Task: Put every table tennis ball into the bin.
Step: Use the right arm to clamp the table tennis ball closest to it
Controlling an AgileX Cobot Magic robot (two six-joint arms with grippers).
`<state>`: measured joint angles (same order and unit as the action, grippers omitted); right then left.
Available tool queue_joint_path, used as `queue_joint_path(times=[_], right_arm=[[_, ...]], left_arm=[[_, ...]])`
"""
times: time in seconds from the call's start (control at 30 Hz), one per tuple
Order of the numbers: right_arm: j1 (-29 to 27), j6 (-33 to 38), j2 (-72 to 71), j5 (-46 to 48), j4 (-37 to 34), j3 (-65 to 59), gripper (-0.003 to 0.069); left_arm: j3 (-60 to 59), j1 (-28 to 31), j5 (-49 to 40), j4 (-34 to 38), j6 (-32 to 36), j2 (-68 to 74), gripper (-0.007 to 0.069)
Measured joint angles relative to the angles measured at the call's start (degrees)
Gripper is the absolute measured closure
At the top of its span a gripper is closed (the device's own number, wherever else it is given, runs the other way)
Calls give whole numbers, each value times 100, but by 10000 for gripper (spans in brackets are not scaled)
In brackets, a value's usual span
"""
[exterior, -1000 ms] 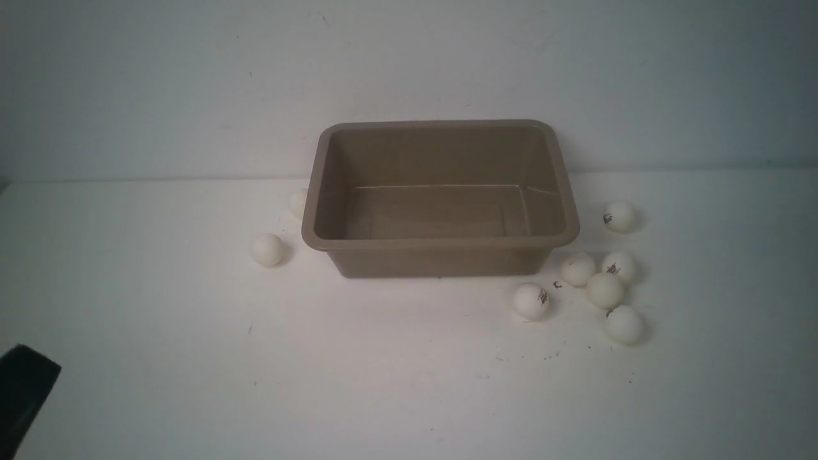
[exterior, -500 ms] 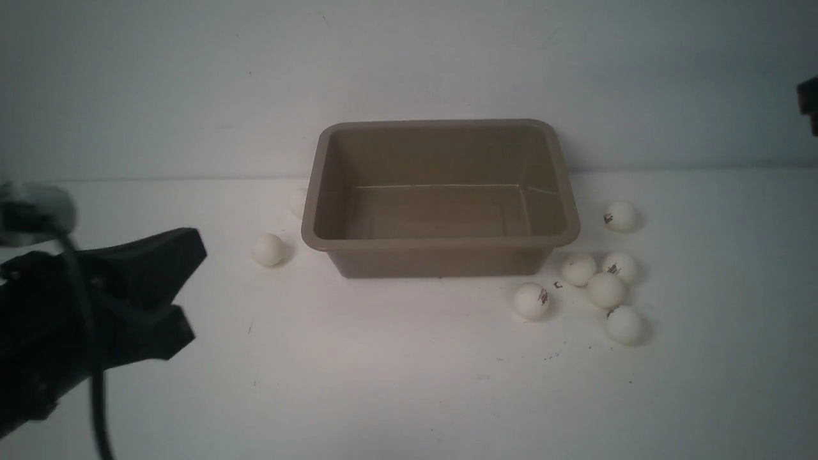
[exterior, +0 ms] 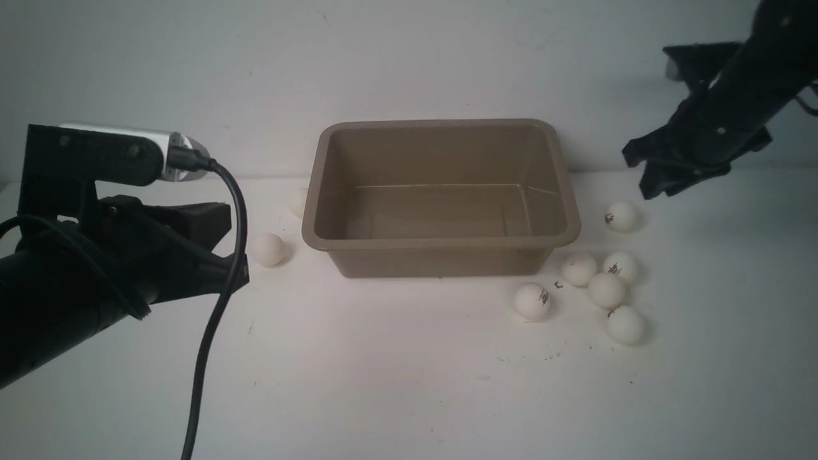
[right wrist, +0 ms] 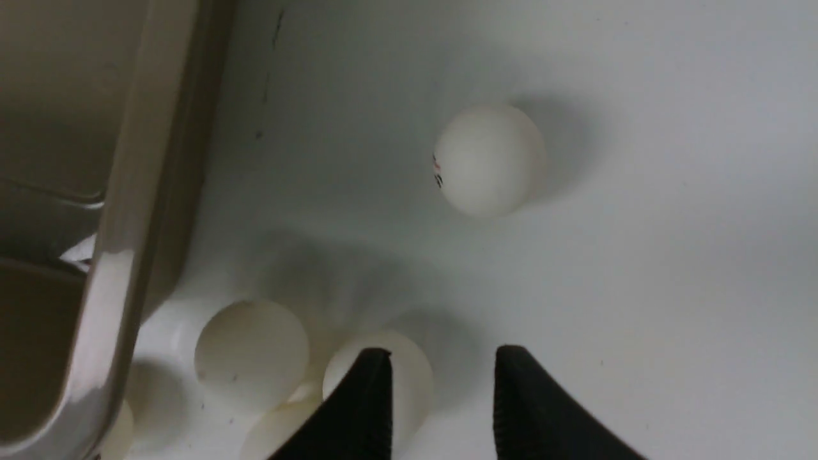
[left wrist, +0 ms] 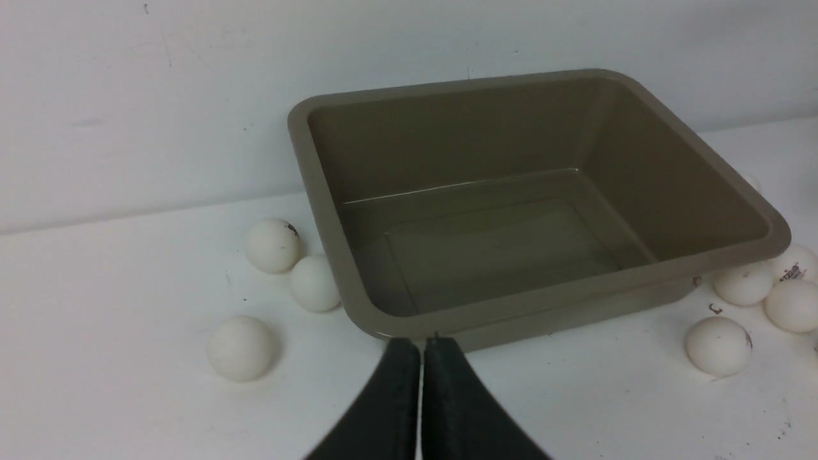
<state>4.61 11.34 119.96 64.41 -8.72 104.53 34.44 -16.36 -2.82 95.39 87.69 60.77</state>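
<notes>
The empty taupe bin (exterior: 557,167) stands at the middle back of the table. Several off-white table tennis balls lie around it. One ball (exterior: 267,249) lies off its left front corner and another (exterior: 296,203) peeks out from behind its left wall. A lone ball (exterior: 620,216) and a cluster (exterior: 606,290) lie to its right. My left gripper (exterior: 239,278) is shut and empty, just left of the left ball; it points at the bin's near corner (left wrist: 383,329). My right gripper (exterior: 641,174) is open and empty, above the lone ball (right wrist: 489,160).
A white wall runs close behind the bin. The left wrist view shows three balls (left wrist: 243,348) by the bin's left side. The right wrist view shows the bin rim (right wrist: 128,255) and cluster balls (right wrist: 251,354) under the right gripper (right wrist: 441,358). A black cable (exterior: 217,306) hangs from the left wrist.
Both arms have come into view. The left gripper has come down a little and moved right toward the left ball. The right gripper has come in from the upper right. Balls and bin have not moved.
</notes>
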Motion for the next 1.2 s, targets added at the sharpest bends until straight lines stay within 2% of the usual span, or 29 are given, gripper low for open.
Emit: queue_joint_path(times=[0.1, 0.13, 0.2, 0.4, 0.93, 1.07, 1.2], right_arm=[[38, 0, 248, 0, 0, 317, 359], [64, 0, 422, -5, 0, 594, 306], [77, 0, 555, -16, 0, 811, 256], [77, -191, 843, -152, 279, 1102, 183], [77, -279, 1585, -429, 411, 1165, 176], [77, -279, 1664, -454, 411, 1265, 202], [77, -279, 1797, -448, 411, 1341, 295]], left_arm=[[0, 0, -26, 0, 49, 0, 629], [0, 0, -97, 0, 67, 0, 629], [0, -6, -135, 0, 100, 0, 629], [0, -11, -129, 0, 327, 0, 629], [0, -18, 48, 0, 430, 0, 629], [0, -18, 151, 5, 433, 0, 629], [0, -18, 180, 11, 454, 0, 629]])
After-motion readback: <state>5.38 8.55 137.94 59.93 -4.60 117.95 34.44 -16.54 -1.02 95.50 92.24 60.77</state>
